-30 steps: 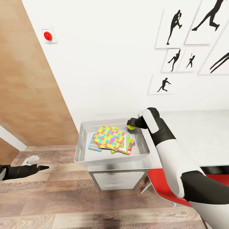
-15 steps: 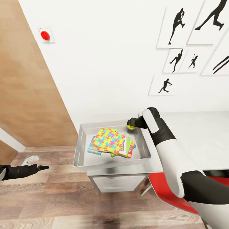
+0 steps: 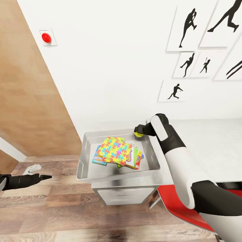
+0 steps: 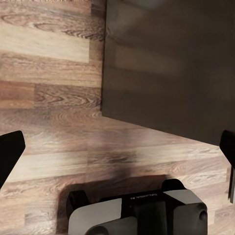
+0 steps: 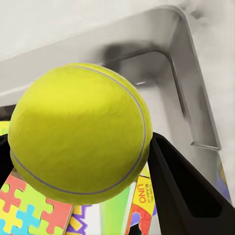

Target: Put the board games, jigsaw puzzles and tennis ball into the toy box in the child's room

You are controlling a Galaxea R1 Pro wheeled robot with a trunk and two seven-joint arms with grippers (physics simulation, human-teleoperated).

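Note:
The pale grey toy box sits at the left end of the table. A bright jigsaw puzzle lies on top of a stack inside it, with board games poking out beneath. My right gripper is shut on the yellow-green tennis ball, held over the box's far right corner. In the right wrist view the tennis ball sits between the black fingers, above the toy box wall, a puzzle and a board game. My left gripper hangs open over the floor.
A white drawer unit stands under the table and a red chair sits beside it, under my right arm. A wood panel rises at the left. The wall carries a red button and black silhouette pictures.
The whole picture has shifted slightly, so the camera moved. The right gripper still holds the tennis ball at the box's far right corner. The left arm is unmoved.

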